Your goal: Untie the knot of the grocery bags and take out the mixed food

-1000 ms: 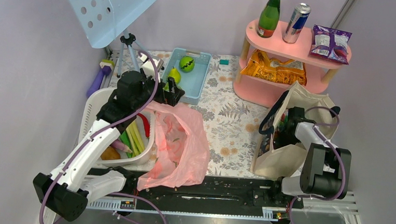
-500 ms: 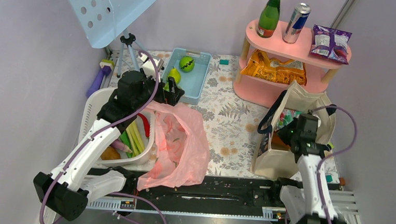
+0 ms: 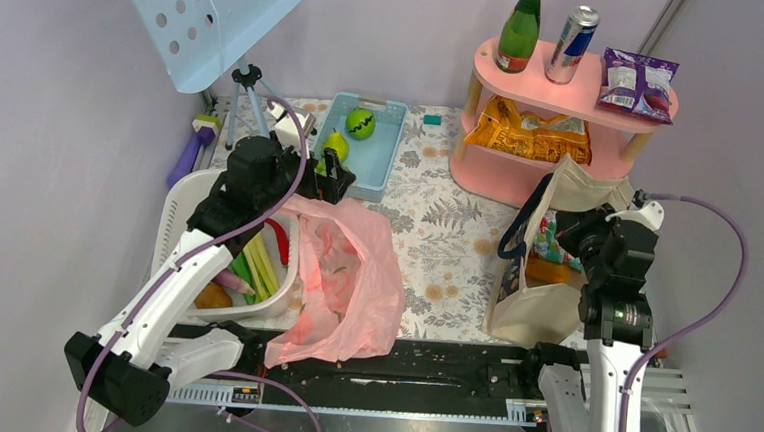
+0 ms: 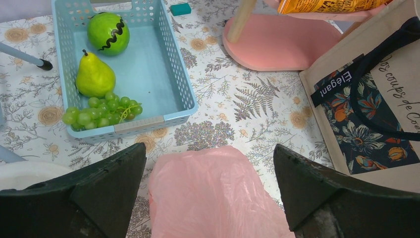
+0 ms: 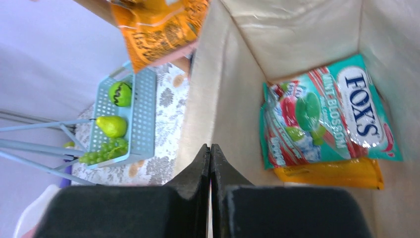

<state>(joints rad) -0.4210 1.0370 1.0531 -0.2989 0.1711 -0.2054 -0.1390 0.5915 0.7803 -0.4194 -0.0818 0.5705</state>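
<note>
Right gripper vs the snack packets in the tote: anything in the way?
Nothing visible. The tote stands open, and the mint packet lies uncovered at the bottom with an orange packet at its edge. The right gripper is shut and points at the tote's side wall, not the packets.

White-black arms (image 3: 168, 293) (purple cables (image 3: 685, 199))

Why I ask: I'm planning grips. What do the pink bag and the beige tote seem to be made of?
Pink bag: apparently thin plastic film, faintly glossy. It is translucent and lies slumped in fine crumpled wrinkles.
Beige tote: probably canvas or a similar woven cloth, matte. It stands upright with creased panels and carries dark printed lettering; the weave itself is too fine to confirm.
</note>
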